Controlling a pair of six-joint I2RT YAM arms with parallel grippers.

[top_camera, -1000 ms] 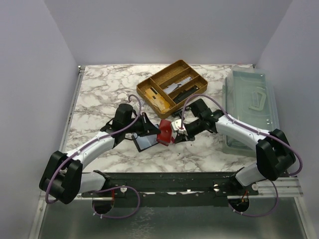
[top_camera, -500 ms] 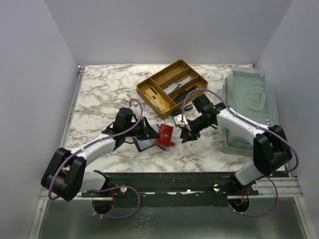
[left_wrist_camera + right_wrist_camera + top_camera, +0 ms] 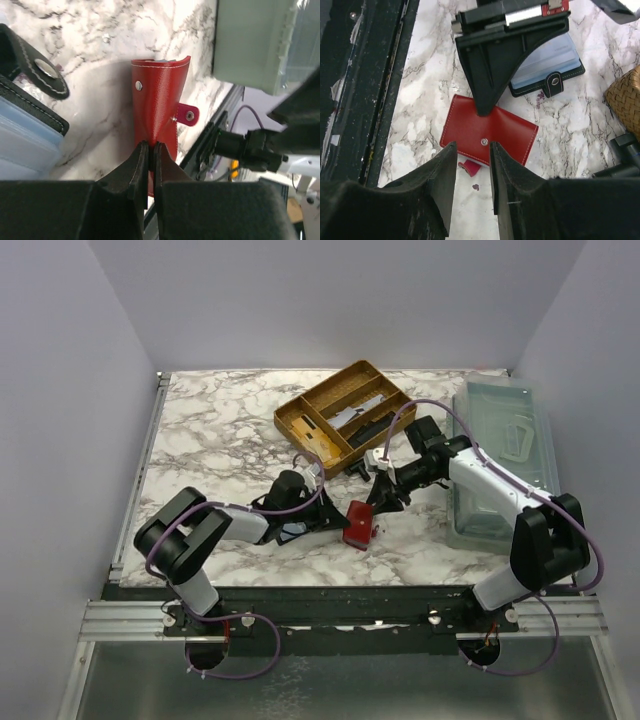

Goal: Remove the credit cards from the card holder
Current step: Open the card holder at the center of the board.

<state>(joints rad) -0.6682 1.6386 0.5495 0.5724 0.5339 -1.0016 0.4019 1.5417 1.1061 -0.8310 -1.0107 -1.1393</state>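
Note:
The red leather card holder (image 3: 360, 524) lies half open on the marble with its snap tab loose. My left gripper (image 3: 151, 145) is shut on its folded spine; from above, the left gripper (image 3: 338, 519) sits just left of the holder. A thin pale edge (image 3: 161, 60) shows at the holder's far end; I cannot tell if it is one of the credit cards. My right gripper (image 3: 472, 150) hangs open above the red holder (image 3: 487, 131), nothing between its fingers. In the top view the right gripper (image 3: 385, 500) is just behind and right of the holder.
A black snap wallet with pale blue sleeves (image 3: 293, 532) lies open left of the red holder. A wicker tray (image 3: 300, 410) holding black and silver items stands behind. A clear plastic box (image 3: 500, 455) lies at the right. The black base rail (image 3: 365, 75) runs along the near edge.
The right gripper let go of the red holder, opened and drew back to the right. The left arm folded in and carried the holder rightwards and nearer, still pinched.

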